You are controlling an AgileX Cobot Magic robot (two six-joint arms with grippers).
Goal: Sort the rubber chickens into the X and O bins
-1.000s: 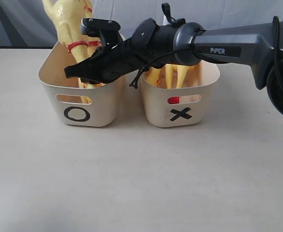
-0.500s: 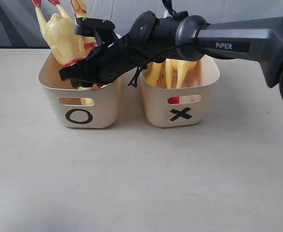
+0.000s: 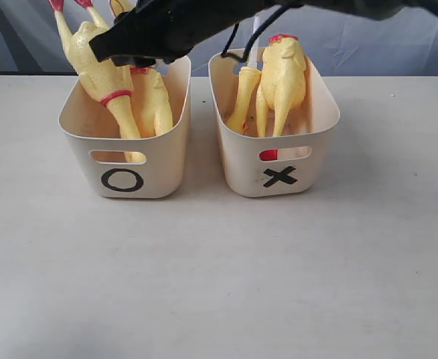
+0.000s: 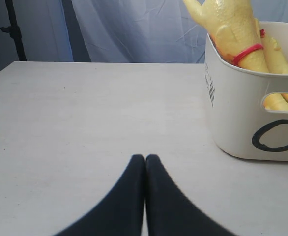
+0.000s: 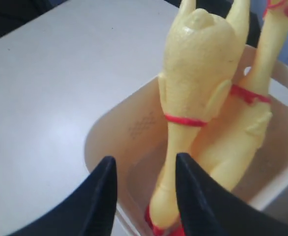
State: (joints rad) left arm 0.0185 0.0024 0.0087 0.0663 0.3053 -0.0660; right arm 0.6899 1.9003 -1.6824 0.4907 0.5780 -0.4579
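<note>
Chicken dropped, right arm lifting clear.
Exterior: right gripper (image 3: 107, 51) has risen above the O bin (image 3: 159, 149), which holds two rubber chickens (image 3: 118, 90); the X bin (image 3: 241, 161) holds two. Left wrist: left gripper (image 4: 145, 162) pressed together, idle. Right wrist: fingers (image 5: 102, 196) spread, empty. Sorting looks done.

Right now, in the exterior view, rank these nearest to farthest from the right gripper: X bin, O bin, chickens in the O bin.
1. Chickens in the O bin: just under the right gripper, on the left side.
2. O bin: holds those chickens, its walls lower down, left side.
3. X bin: farthest, off to the right.
</note>
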